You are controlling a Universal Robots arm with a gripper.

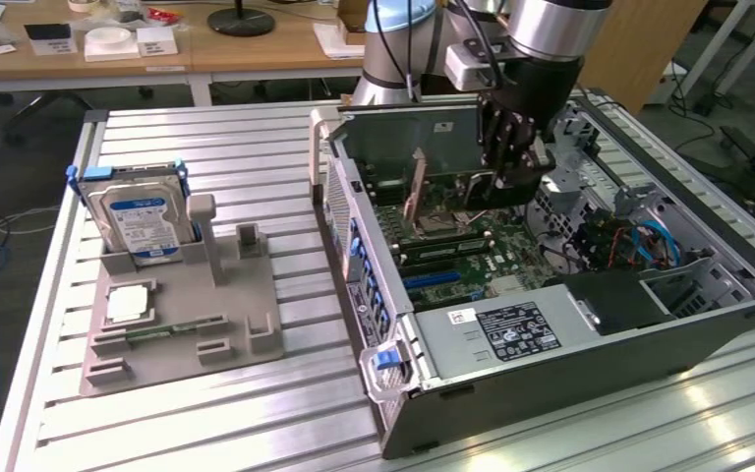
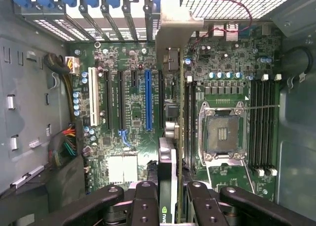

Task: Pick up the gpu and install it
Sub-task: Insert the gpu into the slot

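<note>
Jaws pinching gpu point(image 2: 168, 181) edge-on above motherboard point(image 2: 217, 88) slots, case point(image 1: 588, 364) walls close.

The exterior view looks down at an angle from high above the near edge of the ribbed counter point(image 1: 220, 413), standing well back, so it takes in the open computer case point(image 1: 588, 344), a grey fixture tray point(image 1: 181, 324) and desks behind. The wrist view looks straight down into that case from close above, facing the motherboard point(image 2: 133, 107), with the arm's own linkages along one edge. Both views share the motherboard point(image 1: 450, 251) and its processor socket point(image 2: 223, 134).
</note>
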